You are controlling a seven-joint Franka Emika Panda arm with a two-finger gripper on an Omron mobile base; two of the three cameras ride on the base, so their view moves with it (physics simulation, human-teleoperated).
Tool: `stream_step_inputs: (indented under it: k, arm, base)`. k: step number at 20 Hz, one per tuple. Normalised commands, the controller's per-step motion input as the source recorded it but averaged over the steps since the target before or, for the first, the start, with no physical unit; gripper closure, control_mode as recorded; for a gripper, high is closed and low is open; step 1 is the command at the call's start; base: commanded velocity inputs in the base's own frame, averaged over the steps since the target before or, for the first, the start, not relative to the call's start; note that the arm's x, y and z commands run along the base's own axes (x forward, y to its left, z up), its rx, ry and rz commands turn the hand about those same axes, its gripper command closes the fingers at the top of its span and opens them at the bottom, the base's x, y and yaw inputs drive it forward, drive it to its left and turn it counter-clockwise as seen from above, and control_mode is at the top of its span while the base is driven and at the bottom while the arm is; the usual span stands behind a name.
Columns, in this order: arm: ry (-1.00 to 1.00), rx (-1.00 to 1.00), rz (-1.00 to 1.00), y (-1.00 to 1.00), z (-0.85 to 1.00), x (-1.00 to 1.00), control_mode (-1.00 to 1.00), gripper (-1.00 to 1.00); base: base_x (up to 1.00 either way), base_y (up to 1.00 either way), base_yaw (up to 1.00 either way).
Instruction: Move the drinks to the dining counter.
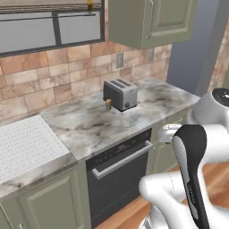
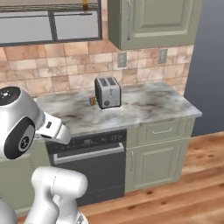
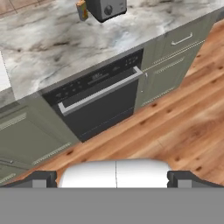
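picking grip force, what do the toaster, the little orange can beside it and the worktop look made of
Toaster: brushed metal, by its silver-grey sheen, with a darker base.
Orange can: too small to tell; flat orange-yellow, probably painted metal.
Worktop: polished marble or a stone look-alike, grey-white with dark veining.

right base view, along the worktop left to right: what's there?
Small orange-yellow can → silver toaster → bare stretch of marble worktop to its right end. The can sits just left of the toaster.
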Motion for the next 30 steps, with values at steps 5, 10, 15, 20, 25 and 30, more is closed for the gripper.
stream_step_inputs:
  k: [5,10,15,20,25,30]
  arm:
    - [0.00,0.00,0.00,0.00,0.00,0.00,1.00,-1.00]
    - [0.00,0.00,0.00,0.00,0.00,0.00,1.00,-1.00]
    - [0.00,0.00,0.00,0.00,0.00,0.00,1.00,-1.00]
    - [0.00,0.00,0.00,0.00,0.00,0.00,1.00,-1.00]
    - [0.00,0.00,0.00,0.00,0.00,0.00,1.00,-1.00]
    - [0.00,0.00,0.00,0.00,0.00,0.00,1.00,-1.00]
  base:
    - [0.23,0.14,0.15]
    - [0.36,0.06,0.13]
    - [0.50,0.03,0.09]
    - [0.54,0.00,0.07]
    - [0.45,0.00,0.07]
    - [0.43,0.00,0.06]
